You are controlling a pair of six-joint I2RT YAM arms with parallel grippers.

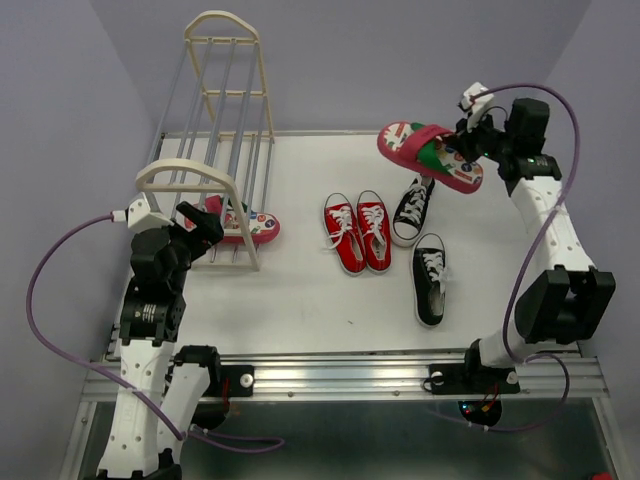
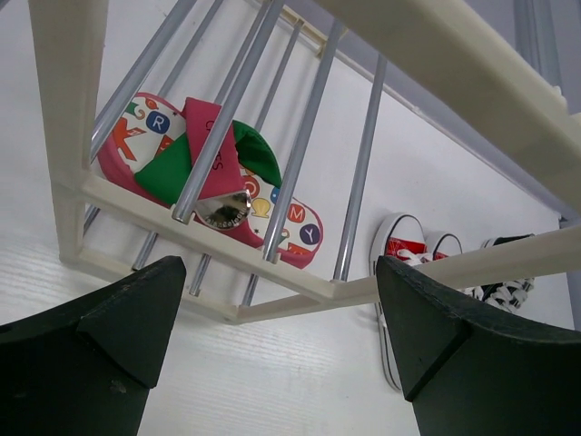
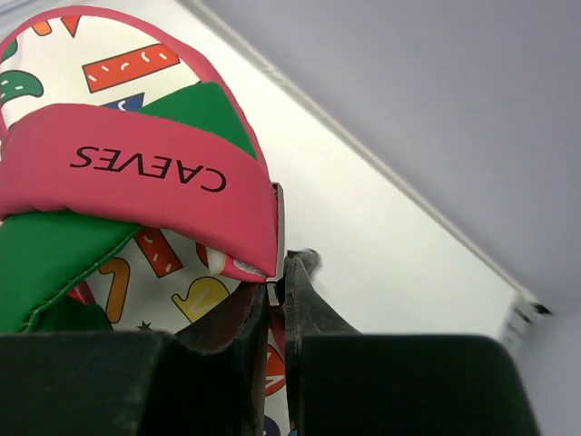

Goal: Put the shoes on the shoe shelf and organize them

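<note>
The cream shoe shelf (image 1: 222, 110) stands at the back left. One patterned flip-flop (image 1: 250, 226) lies on its lowest rails, also in the left wrist view (image 2: 204, 173). My left gripper (image 1: 205, 225) is open and empty just in front of the shelf's near end frame (image 2: 272, 272). My right gripper (image 1: 462, 140) is shut on the edge of the second flip-flop (image 1: 428, 152) by its pink strap (image 3: 145, 177), holding it in the air at the back right. The red sneakers (image 1: 358, 230) and the black sneakers (image 1: 422, 250) lie on the table.
The white table (image 1: 300, 300) ends at a metal rail along its near edge (image 1: 340, 372). Purple walls close in the back and sides. Cables loop from both arms.
</note>
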